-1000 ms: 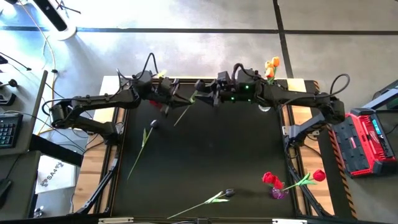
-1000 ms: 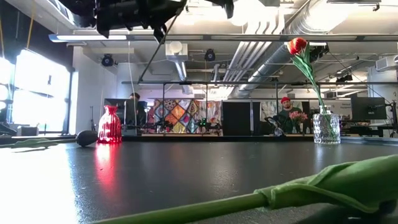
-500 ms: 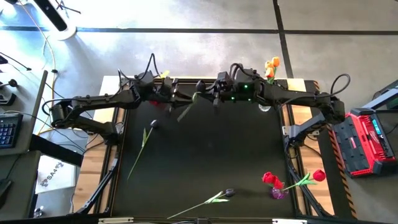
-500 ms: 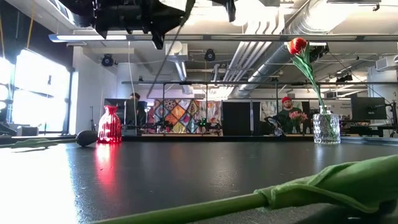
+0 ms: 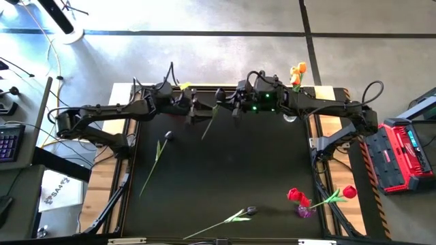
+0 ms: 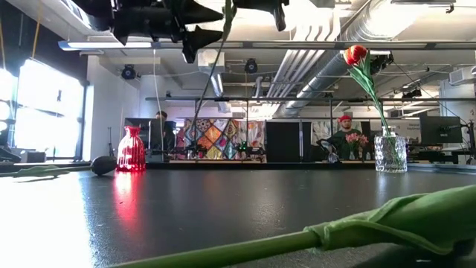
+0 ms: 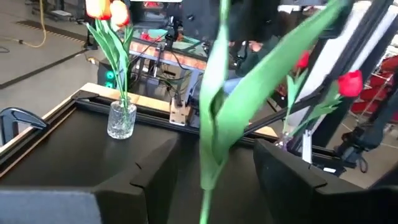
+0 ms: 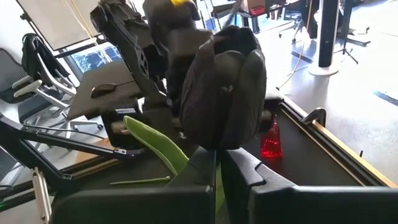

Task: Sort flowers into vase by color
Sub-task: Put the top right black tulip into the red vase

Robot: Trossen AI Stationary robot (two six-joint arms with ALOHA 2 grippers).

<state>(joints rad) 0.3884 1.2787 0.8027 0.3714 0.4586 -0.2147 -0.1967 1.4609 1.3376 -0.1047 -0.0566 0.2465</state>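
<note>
A black-headed flower (image 8: 217, 87) with a green leaf (image 8: 155, 146) hangs in the air over the table's far side, between my two grippers. My right gripper (image 8: 217, 160) is shut on it and comes from the right (image 5: 223, 102). My left gripper (image 7: 214, 149) stands open, one finger on either side of the stem and leaf (image 7: 214, 106), touching nothing. Two more black flowers lie flat on the table, one at the left (image 5: 158, 153), one at the near edge (image 5: 235, 216). Red flowers stand in a vase (image 5: 300, 203) near right; orange ones stand in a clear vase (image 7: 121, 118) far right. My right gripper pinches the flower's stem (image 8: 217, 169) between its two fingers, right under the black head. The fingers reach in almost level from the table's right side, across the stem. The head stands above them, and the stem (image 6: 212, 82) hangs slanting below, clear of the table.
A red vase (image 6: 132, 149) stands at the far left, beneath my left arm. The table's wooden side strips (image 5: 334, 136) and the raised black frame bound the mat. The middle of the mat (image 5: 231, 170) is bare.
My right gripper is still shut on the stem under the black head. My left gripper has moved in, open, around the stem. The stem's lower end has swung toward the table's right and hangs steeper than before.
</note>
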